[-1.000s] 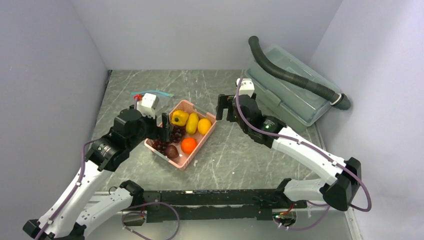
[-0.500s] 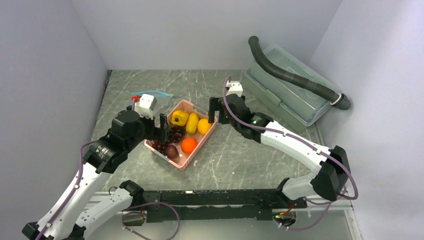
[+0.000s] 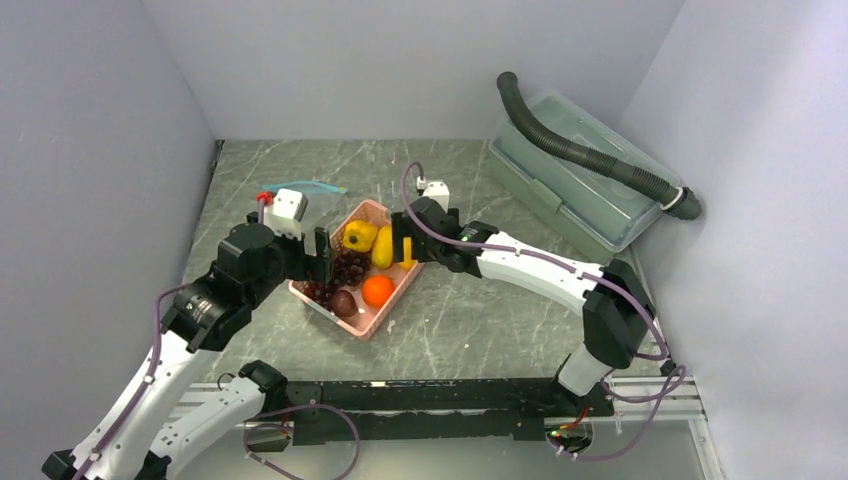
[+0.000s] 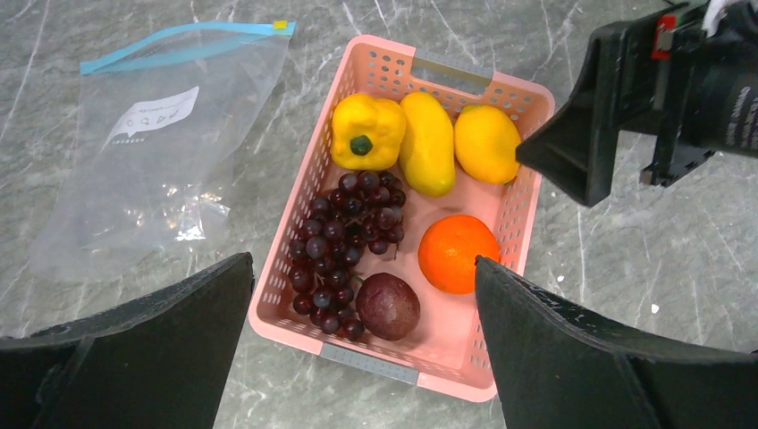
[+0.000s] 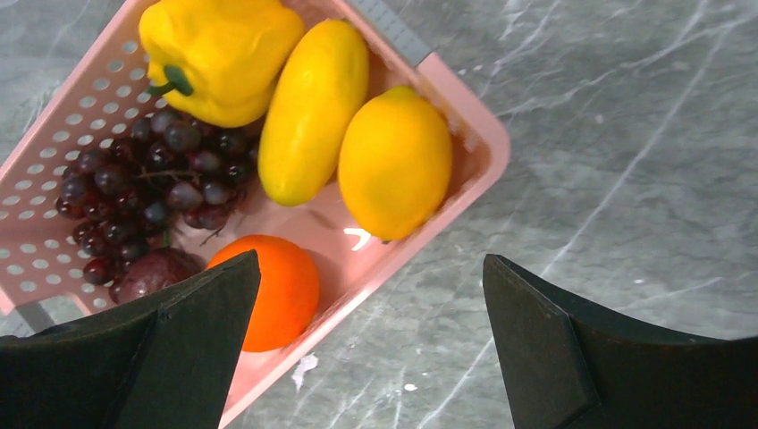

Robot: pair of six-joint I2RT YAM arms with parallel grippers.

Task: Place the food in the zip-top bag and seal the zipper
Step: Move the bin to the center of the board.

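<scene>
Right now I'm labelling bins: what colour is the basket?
The basket is pink, clearest in the left wrist view.

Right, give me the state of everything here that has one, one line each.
zip-top bag, lying flat, empty
zipper, strips look parted, mouth seemingly open
pink basket, upright, loaded
food, all in the pink basket, none bagged
left hand, open, empty, above the pink basket
right hand, open, empty, above its yellow-fruit end
storage box, lid on, hose lying across it

— What lies under the right gripper [image 5: 371, 353]?
— A pink slotted plastic basket [image 5: 465, 134] holding a yellow bell pepper [image 5: 219, 54], two yellow oblong fruits [image 5: 313, 107], a round orange [image 5: 273, 290], dark purple grapes [image 5: 152, 179] and a reddish-brown round fruit [image 5: 152, 273].
— And the jaws?
— Spread wide.
</scene>
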